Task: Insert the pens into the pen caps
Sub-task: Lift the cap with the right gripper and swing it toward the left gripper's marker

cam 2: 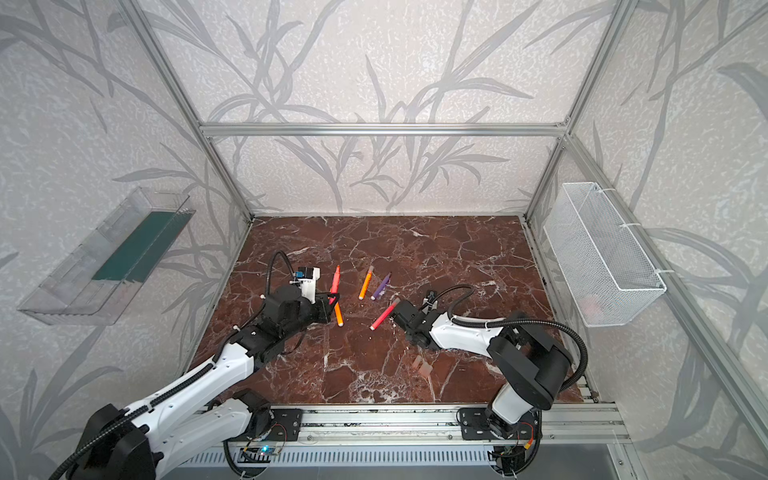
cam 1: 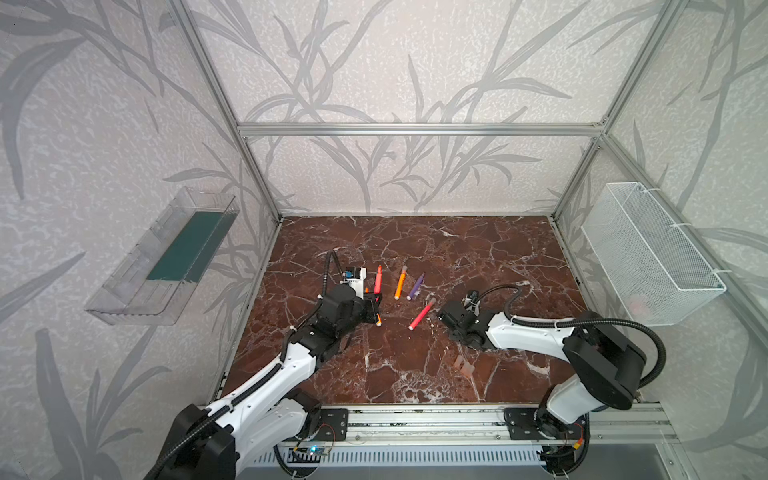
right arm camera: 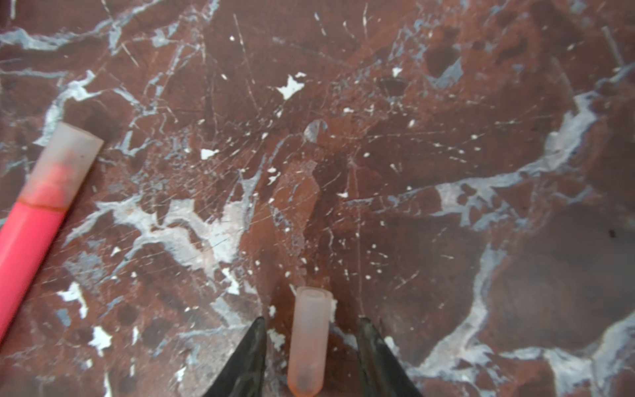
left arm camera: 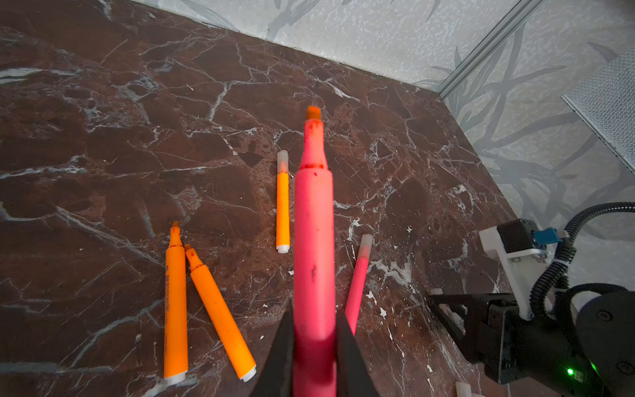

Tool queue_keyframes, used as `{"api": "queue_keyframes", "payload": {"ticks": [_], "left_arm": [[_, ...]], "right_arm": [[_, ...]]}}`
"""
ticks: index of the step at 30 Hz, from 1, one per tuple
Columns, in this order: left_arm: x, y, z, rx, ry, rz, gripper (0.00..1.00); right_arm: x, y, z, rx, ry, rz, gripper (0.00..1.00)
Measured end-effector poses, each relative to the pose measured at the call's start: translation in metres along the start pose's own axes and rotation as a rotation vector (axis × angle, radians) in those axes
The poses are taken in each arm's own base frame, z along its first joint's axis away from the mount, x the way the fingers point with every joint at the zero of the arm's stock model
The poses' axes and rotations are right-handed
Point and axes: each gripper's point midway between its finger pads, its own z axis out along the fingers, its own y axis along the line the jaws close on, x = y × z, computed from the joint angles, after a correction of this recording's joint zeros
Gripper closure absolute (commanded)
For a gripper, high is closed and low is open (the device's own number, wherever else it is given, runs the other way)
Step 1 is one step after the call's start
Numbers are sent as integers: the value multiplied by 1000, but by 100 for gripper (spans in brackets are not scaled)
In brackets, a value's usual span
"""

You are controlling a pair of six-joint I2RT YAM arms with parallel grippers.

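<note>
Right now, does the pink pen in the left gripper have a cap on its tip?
No, the pink pen in the left gripper shows a bare orange tip.

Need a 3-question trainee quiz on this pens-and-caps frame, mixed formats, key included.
1. True or false: the left tool is shut on an uncapped pink pen.
2. What lies between the open jaws of the right tool? A) a cap B) a coin C) nothing
3. Fill in: the capped pen lying nearest the right tool is ___ in colour.
Key: 1 true; 2 A; 3 pink.
</note>
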Motion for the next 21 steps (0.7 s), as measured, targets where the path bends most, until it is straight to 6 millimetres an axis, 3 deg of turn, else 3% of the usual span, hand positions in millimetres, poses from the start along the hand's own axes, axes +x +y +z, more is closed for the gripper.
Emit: {"api": "queue_keyframes", "payload": {"ticks": [8, 21], "left_arm": [[1, -2, 0, 4, 3, 3, 100], [2, -3, 0, 3, 3, 8, 100]], "right_arm": [[-1, -3, 2, 21, -12, -5, 58], [-8, 6, 11, 11, -35, 16, 77]]}}
